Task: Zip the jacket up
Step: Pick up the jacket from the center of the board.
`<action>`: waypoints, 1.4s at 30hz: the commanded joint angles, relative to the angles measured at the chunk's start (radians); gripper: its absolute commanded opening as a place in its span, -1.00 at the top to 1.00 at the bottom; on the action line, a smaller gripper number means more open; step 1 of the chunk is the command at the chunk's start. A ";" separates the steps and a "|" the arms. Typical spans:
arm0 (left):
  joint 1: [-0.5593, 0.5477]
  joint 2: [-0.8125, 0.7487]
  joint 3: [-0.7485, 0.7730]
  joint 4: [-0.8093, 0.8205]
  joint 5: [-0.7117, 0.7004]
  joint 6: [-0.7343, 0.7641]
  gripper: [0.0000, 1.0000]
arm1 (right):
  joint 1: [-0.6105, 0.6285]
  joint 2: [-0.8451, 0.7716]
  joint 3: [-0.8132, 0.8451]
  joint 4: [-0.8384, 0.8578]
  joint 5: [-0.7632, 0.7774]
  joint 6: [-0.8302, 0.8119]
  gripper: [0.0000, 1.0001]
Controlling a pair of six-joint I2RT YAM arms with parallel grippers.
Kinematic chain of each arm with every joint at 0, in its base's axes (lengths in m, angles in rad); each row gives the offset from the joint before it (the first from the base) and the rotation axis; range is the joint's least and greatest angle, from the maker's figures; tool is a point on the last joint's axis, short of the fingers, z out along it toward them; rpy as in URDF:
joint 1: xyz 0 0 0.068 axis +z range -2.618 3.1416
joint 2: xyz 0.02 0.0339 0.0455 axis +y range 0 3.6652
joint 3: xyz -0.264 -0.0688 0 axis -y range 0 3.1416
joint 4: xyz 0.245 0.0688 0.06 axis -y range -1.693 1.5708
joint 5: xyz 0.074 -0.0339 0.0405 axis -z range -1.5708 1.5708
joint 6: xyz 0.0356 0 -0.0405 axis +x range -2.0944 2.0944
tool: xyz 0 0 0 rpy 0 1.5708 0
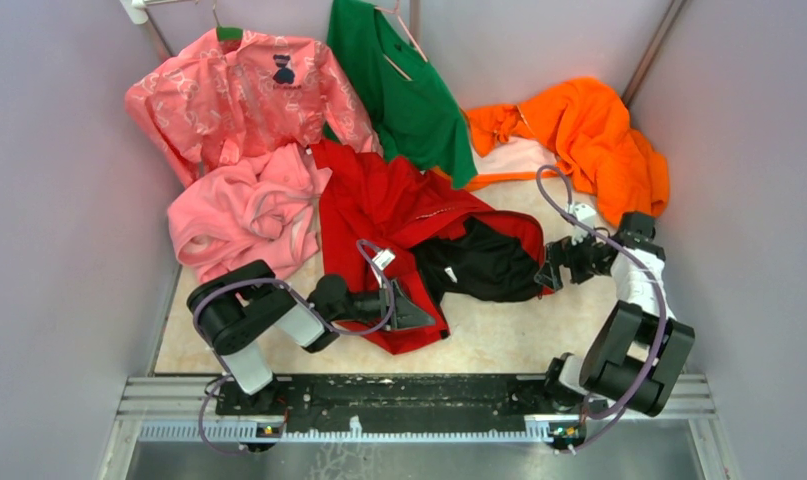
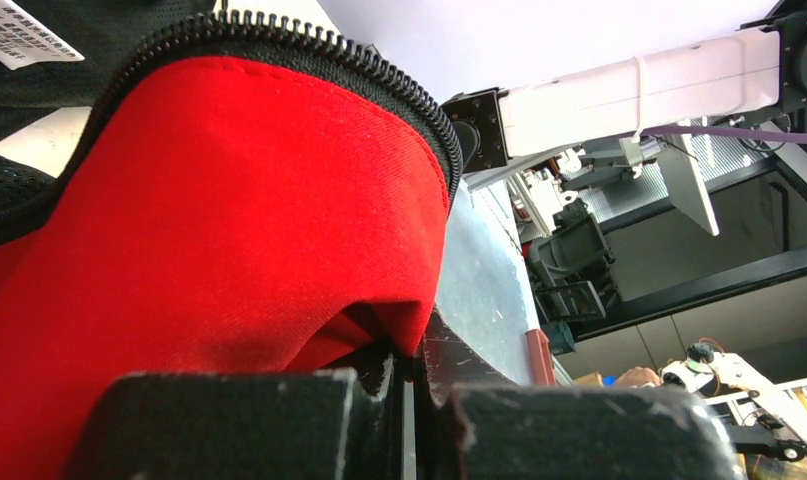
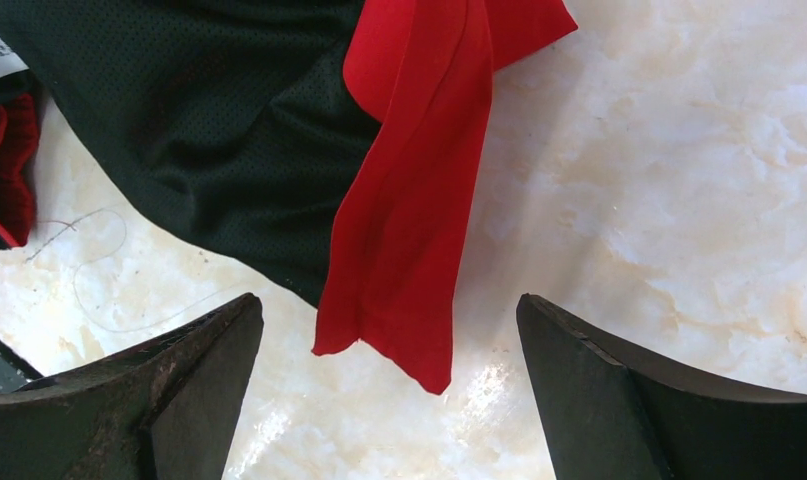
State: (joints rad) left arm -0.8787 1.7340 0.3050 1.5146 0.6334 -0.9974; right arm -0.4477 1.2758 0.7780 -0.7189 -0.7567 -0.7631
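The red jacket (image 1: 389, 205) lies crumpled and open at the table's middle, its dark lining (image 1: 484, 262) facing up. My left gripper (image 1: 426, 318) is shut on the jacket's near hem; in the left wrist view red cloth (image 2: 229, 230) with a dark zipper edge (image 2: 309, 50) is pinched between the jaws. My right gripper (image 1: 547, 272) is open at the jacket's right edge. In the right wrist view a folded red corner (image 3: 404, 270) lies on the table between my open fingers (image 3: 194, 370), untouched, with black mesh lining (image 3: 209, 120) beyond.
A pink fleece garment (image 1: 249, 210) lies left of the jacket, a pink patterned shirt (image 1: 244, 95) and a green top (image 1: 404, 85) hang behind, and an orange garment (image 1: 589, 140) lies at the back right. Grey walls close in both sides. The marble tabletop (image 1: 499, 335) shows near the front.
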 commanded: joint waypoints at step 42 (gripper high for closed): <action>0.017 0.015 -0.012 0.165 0.016 0.000 1.00 | 0.004 0.149 0.072 -0.071 -0.038 -0.010 0.35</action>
State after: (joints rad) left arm -0.8677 1.7393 0.2996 1.5162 0.6373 -0.9977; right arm -0.4370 1.4185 0.8017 -0.7708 -0.7589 -0.7582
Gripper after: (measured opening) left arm 0.013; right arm 0.362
